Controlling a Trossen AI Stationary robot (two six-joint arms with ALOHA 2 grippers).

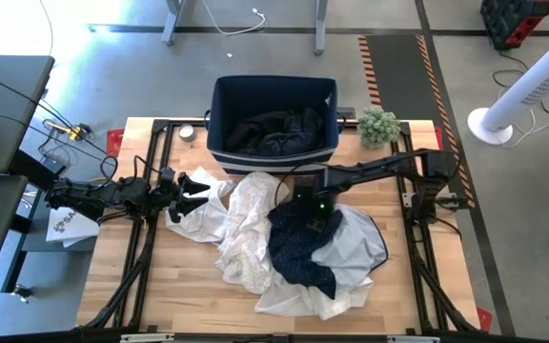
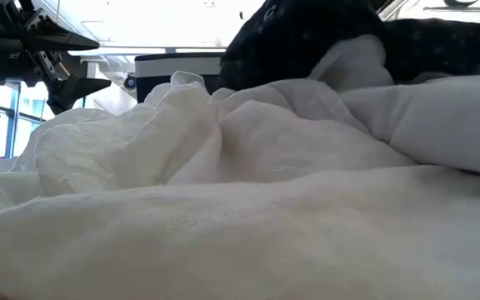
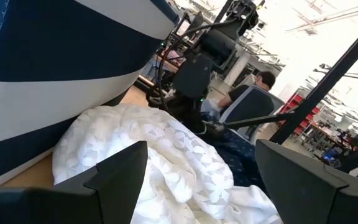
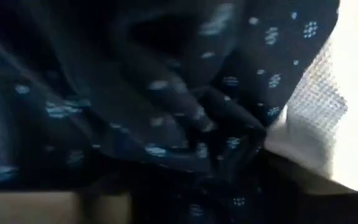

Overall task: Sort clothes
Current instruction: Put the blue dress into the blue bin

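A striped navy bin (image 1: 219, 105) sits at the table's (image 1: 170, 286) top centre, a small green plant (image 1: 378, 125) to its right.

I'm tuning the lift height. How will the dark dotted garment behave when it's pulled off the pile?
Probably floppy: the dark dotted garment lies crumpled in loose folds over the white clothes, so it should sag and trail. It looks thin, likely light. Its lower edge overlaps the white fabric, so it may drag some along. The right gripper is pressed into it; the left gripper waits open.

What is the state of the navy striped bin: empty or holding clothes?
Holding clothes. In the high view, dark garments lie crumpled inside the bin, covering its floor; how many cannot be told.
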